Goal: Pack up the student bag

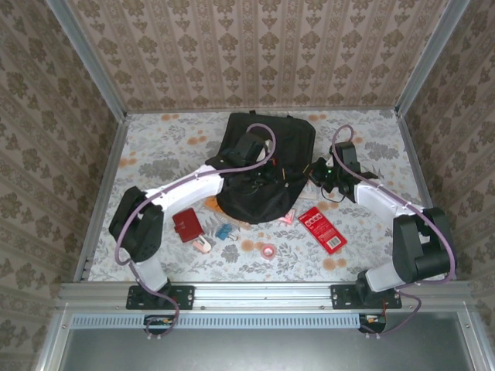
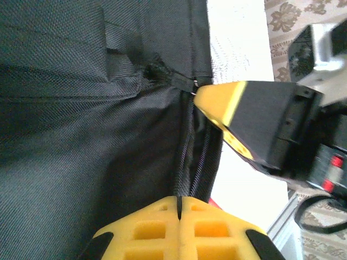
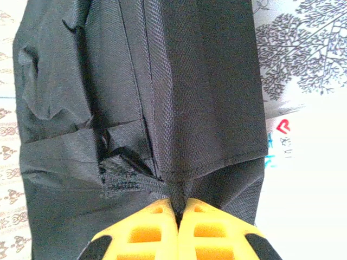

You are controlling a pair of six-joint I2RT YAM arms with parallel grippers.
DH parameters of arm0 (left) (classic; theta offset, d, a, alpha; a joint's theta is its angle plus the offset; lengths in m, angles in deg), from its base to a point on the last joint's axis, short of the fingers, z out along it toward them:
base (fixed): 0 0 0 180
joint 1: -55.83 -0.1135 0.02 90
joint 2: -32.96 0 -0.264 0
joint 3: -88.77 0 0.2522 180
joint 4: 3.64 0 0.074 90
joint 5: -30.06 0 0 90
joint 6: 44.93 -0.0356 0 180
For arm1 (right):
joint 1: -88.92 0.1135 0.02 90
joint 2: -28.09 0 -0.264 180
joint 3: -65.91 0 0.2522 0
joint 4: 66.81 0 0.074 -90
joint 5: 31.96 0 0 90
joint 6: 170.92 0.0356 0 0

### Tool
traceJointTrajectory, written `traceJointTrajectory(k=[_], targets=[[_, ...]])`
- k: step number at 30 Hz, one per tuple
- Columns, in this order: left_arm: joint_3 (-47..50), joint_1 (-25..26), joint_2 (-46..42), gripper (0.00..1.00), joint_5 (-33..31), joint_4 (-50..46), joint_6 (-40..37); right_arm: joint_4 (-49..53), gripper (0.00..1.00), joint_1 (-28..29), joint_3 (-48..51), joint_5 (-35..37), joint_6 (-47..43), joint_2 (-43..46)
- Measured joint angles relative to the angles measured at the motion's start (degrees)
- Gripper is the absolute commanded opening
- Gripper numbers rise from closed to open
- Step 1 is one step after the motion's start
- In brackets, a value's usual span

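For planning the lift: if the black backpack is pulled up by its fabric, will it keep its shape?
Probably not: the student bag lies slumped and creased, so it likely sags. Its coarse weave, pinched in a fold by the right gripper, should hardly slip. The left gripper is shut at the zipper edge, which may stretch first.

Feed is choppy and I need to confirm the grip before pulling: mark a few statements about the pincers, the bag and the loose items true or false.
1. The left pincer is shut on the student bag, at a zipper seam. True.
2. The right pincer is open and holds nothing. False: it is shut, pinching the bag's fabric.
3. The red flat packet lies on the table, outside the bag. True.
4. The small red case sits on top of the bag. False: it lies on the table by the left arm.
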State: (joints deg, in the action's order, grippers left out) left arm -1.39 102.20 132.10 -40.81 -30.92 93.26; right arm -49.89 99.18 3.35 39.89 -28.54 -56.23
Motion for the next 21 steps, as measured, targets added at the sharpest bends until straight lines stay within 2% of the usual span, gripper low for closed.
traceJointTrajectory(k=[7,19,20,21], targets=[[2.23,0.48,-3.37,0.0,-3.02,-1.99,-5.11,1.84,0.0,0.0,-2.16,0.02,-1.73,-1.07],[5.03,-1.05,-10.05,0.0,-7.23,-7.48,-12.22,11.43,0.0,-2.19,-10.73,3.04,-8.7,-5.84],[4.94,-0.92,-10.05,0.0,-7.54,-7.69,-13.0,12.37,0.12,-2.23,-11.74,3.26,-9.22,-6.32],[4.85,-0.7,-10.05,0.0,-7.89,-7.98,-13.6,13.05,0.28,-2.25,-12.5,3.28,-9.7,-6.62]])
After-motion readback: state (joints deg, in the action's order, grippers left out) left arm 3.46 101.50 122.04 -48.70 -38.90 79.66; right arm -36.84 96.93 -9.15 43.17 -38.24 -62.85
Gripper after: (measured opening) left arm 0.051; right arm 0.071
